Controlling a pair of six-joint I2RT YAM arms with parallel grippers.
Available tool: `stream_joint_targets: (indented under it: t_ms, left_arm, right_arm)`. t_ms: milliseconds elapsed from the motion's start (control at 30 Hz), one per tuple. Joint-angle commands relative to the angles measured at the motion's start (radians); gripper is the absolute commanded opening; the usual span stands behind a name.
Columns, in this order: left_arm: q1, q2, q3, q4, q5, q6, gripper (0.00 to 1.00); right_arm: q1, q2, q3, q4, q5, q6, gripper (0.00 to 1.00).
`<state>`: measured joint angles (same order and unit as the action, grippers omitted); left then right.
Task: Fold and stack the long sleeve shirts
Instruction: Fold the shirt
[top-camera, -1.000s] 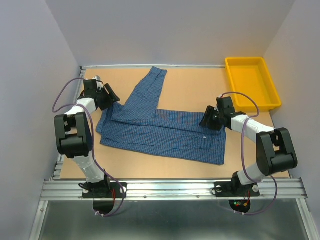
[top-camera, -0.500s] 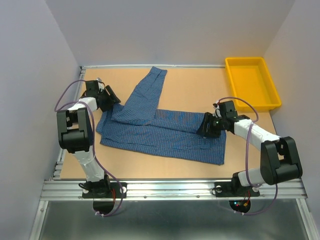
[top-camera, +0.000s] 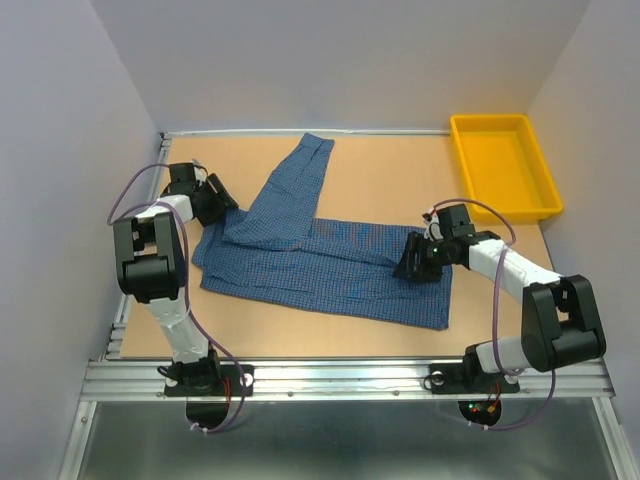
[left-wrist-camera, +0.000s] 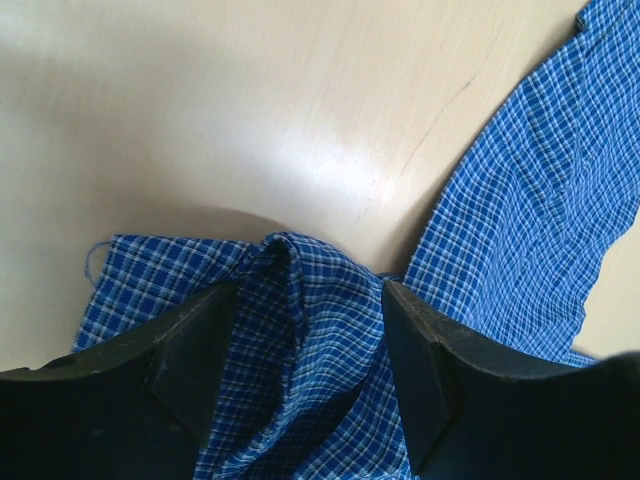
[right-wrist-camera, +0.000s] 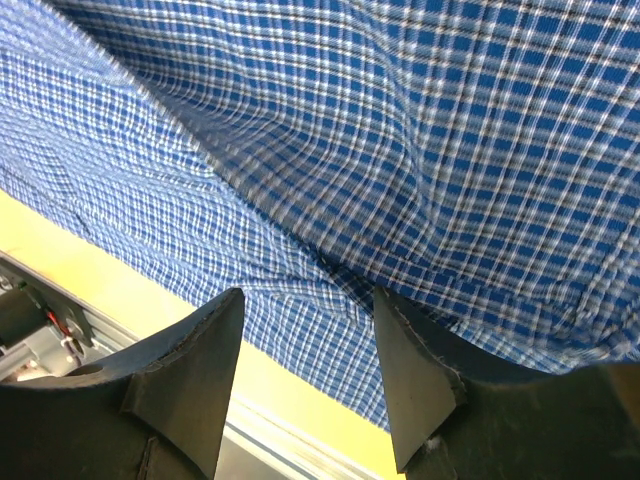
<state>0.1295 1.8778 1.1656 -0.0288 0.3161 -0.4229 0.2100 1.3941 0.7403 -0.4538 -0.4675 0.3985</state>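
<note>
1. Blue check cloth rises in a bunched ridge between the left fingers (left-wrist-camera: 190, 350). They stand apart astride it and are not clamped on it.
2. Right fingers (right-wrist-camera: 190, 370) are likewise spread, set over creased cloth at the right end of the garment. Nothing is pinched.
3. Shirt (top-camera: 320, 262) lies across the middle of the tabletop (top-camera: 380, 170). One sleeve (top-camera: 300, 180) extends toward the far edge, and the left end is partly doubled over.
4. Yellow bin (top-camera: 505, 160) stands at the far right corner, apart from the shirt.
5. Progress, as judged: early. No finished fold is visible; the sleeve tuck, body folds and stacking are not yet done.

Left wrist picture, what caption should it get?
Left gripper, jaws open, straddles a bunched fold of blue checked shirt on tan table.
</note>
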Motion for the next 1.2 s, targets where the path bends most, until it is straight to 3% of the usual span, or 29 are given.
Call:
stream_joint_targets:
  t_ms: [0, 267, 600, 733, 833, 1033, 1167]
  left_arm:
    - [0.022, -0.02, 0.025, -0.028, -0.017, 0.012, 0.71]
    - [0.05, -0.144, -0.173, -0.059, -0.037, -0.019, 0.71]
    - [0.197, -0.428, -0.392, -0.12, -0.126, -0.02, 0.71]
    - [0.211, -0.528, -0.354, -0.1, -0.108, 0.003, 0.72]
    - [0.138, -0.571, -0.287, -0.033, -0.029, 0.044, 0.72]
    - [-0.063, -0.419, -0.063, 0.01, -0.051, 0.17, 0.74]
    - [-0.117, -0.245, 0.063, 0.017, -0.075, 0.226, 0.75]
  right_arm:
    - [-0.003, -0.052, 0.09, -0.026, 0.016, -0.026, 0.6]
    - [-0.001, -0.073, 0.215, -0.011, 0.162, -0.006, 0.61]
    - [-0.001, -0.081, 0.179, 0.026, 0.138, -0.033, 0.61]
    - [-0.001, -0.096, 0.177, 0.026, 0.141, -0.064, 0.61]
    - [-0.001, -0.09, 0.194, 0.026, 0.138, -0.081, 0.61]
    - [-0.001, -0.099, 0.22, 0.033, 0.139, -0.092, 0.64]
    - [-0.001, -0.13, 0.209, 0.035, 0.138, -0.087, 0.66]
